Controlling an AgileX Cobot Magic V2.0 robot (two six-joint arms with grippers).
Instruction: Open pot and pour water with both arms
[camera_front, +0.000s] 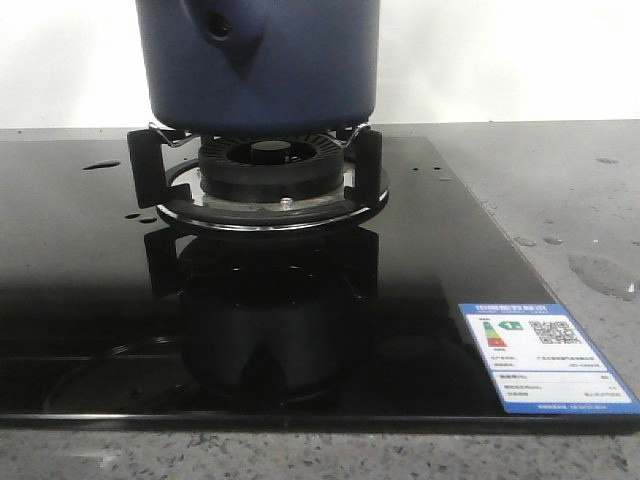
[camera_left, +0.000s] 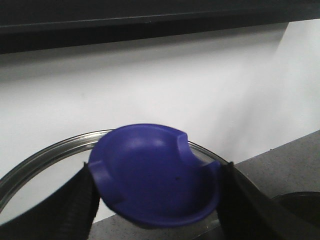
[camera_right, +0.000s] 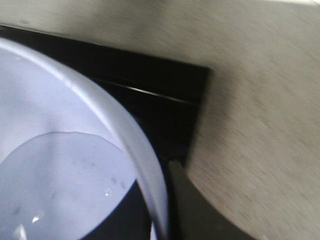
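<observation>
Atop the black gas burner stand (camera_front: 256, 185) sits the dark navy-blue cylindrical pot (camera_front: 260, 60). Left gripper (camera_left: 155, 200) pinches the blue-knobbed glass lid (camera_left: 155, 175); right jaws' state cannot be told beside a periwinkle bowl (camera_right: 60, 165).

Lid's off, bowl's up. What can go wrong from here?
1. The left gripper holds the glass lid only by its blue knob; a slip would likely drop glass near the stove.
2. The bowl holds shallow water above the cooktop, and the right wrist view is blurred. Sloshing may add to the drops already there.
3. The pot sits on raised burner supports; a bump could shift it.
</observation>
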